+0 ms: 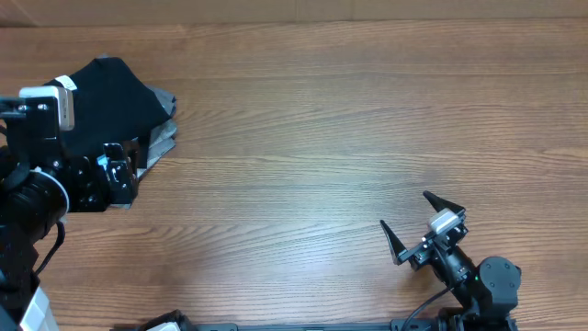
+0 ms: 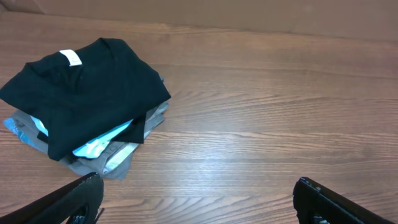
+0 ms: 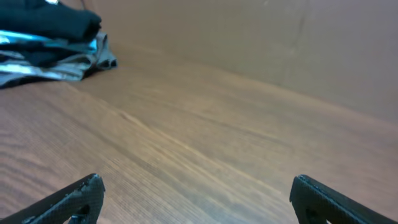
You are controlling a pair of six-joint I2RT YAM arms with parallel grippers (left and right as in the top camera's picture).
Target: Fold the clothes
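The black T-shirt (image 1: 106,97) lies folded on top of a small pile near the far left corner of the desk (image 1: 322,110), just in from the left edge. In the left wrist view the black T-shirt (image 2: 87,93) shows a small white label (image 2: 70,58) at its neck, turned toward the far edge, and the fabric sits loosely, with one flap hanging over the pile's near side. Under it a strip of a light-blue tee (image 2: 99,144) peeks out, and below that a grey garment (image 2: 106,163) rests on the wood, its edge also visible from overhead (image 1: 161,138) on the side of the pile toward the middle of the desk. The left gripper (image 2: 199,193) is released, its two dark fingers (image 2: 87,190) spread wide with nothing between them; they sit on the near side of the pile and apart from the cloth. From overhead the left arm (image 1: 37,184) stands along the left edge, its dark wrist overlapping the near part of the pile. The right gripper (image 1: 404,210) is near the near edge toward the right corner, well apart from the pile, and it too is spread wide and holds nothing. Its own camera shows the right gripper (image 3: 196,186) over bare wood, with the pile far off and the black T-shirt (image 3: 56,22) on top of it.
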